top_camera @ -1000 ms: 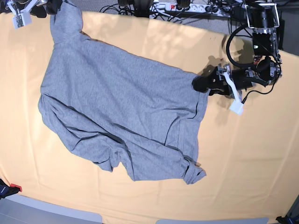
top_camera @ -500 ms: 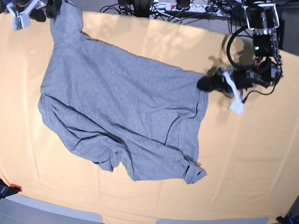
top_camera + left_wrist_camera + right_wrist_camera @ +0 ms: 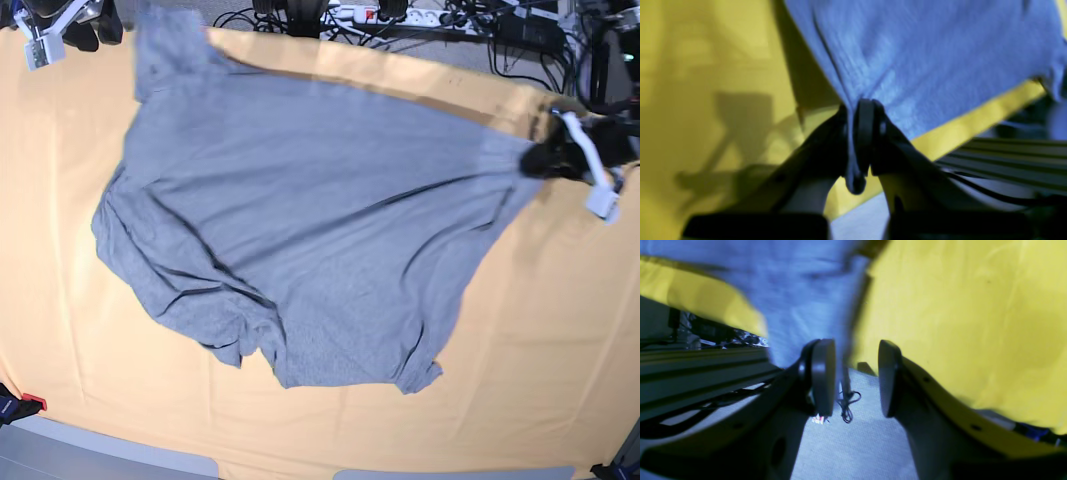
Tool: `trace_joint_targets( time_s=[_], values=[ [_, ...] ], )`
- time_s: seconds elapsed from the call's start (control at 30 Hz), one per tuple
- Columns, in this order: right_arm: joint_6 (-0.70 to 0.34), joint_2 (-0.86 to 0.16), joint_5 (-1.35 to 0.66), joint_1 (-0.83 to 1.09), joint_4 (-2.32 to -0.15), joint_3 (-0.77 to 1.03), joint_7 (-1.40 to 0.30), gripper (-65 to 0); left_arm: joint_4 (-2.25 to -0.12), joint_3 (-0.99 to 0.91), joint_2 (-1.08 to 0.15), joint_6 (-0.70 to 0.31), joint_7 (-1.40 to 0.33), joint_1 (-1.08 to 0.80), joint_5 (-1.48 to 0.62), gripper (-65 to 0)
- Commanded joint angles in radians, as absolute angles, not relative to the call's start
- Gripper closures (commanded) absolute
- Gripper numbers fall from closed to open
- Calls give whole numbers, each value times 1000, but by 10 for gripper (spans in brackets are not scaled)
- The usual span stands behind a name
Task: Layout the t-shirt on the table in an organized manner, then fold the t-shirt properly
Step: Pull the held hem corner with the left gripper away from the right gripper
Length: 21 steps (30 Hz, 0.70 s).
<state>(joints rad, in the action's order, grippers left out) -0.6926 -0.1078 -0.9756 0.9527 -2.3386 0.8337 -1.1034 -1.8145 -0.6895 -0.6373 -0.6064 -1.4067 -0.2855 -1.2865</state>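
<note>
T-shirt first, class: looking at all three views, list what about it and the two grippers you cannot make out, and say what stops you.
- Lettering on the t-shirt: no print shows in any view; it may face down.
- Collar: base view, motion blur at the top left corner.
- Right gripper: right wrist view shows it open, but blur hides whether cloth touches the fingers.
- Left gripper: shut on a pinch of cloth; which edge of the shirt is unclear, close-up and dark.

A robotics lab or test workspace: a very large table point(image 3: 560, 330) draped in pale yellow-orange cloth fills the base view, with a white power strip point(image 3: 385, 14) and tangled black cables point(image 3: 290, 18) along its far edge, and grey carpet floor point(image 3: 857, 446) beneath.
</note>
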Motion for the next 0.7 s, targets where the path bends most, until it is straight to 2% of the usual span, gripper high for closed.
trace_joint_targets(
  time_s=[0.0,0.2,0.4,0.5,0.67],
  values=[
    [-698,-114,-987,967,-2356,841,-1084,-240,-1831,-730,-672,-606,-1388,-294,-1305,0],
    [-698,-114,-988,966,-2356,841,-1083,-240,-1831,-863,-692,-606,-1385,-379,-1291,0],
    [-698,-114,-989,960,-2356,841,-1030,-240,-1831,-898,-689,-607,-1385,-459,-1281,0],
    [-688,-114,-964,910,-2356,841,-1029,-240,-1831,-898,-684,-611,-1376,-474,-1174,0],
    [-684,-114,-913,810,-2356,841,-1028,-240,-1828,-898,-684,-563,-1219,-473,-953,0]
  ],
)
